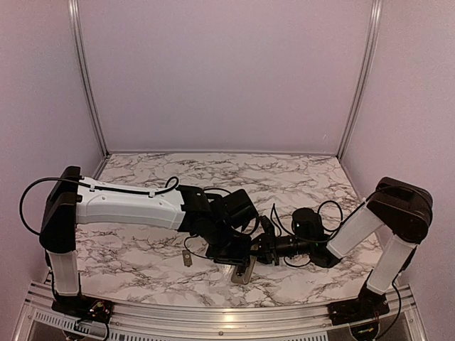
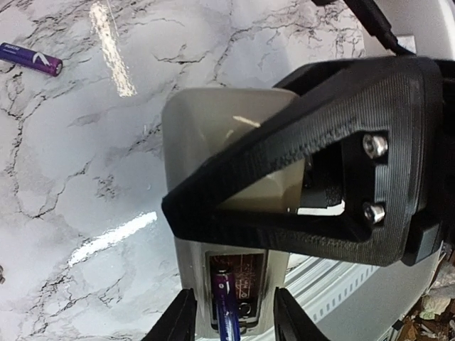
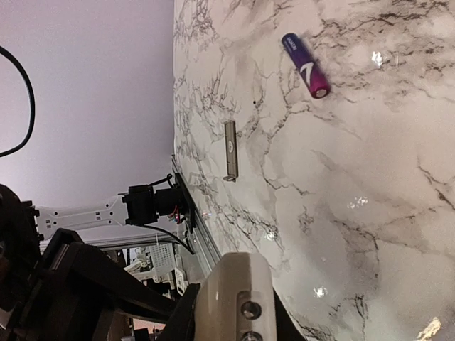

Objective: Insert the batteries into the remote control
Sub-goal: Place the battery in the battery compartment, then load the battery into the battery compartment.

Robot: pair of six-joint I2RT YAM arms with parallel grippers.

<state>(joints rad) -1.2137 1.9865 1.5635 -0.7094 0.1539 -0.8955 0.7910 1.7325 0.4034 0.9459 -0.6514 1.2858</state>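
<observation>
The remote control lies back-up, tan-grey, with its dark recess open. A purple battery rests in the left side of that recess. My left gripper hangs over the recess, open, its fingers clear of the battery on both sides. My right gripper is shut on the remote control at one end, and its black finger crosses the left wrist view. From above, the two grippers meet over the remote control near the table's front edge. A second purple battery lies loose on the marble.
A small grey cover strip lies flat on the marble left of the grippers. The loose battery is away from the remote. The table's metal front rail runs just in front of the remote. Cables loop around both wrists.
</observation>
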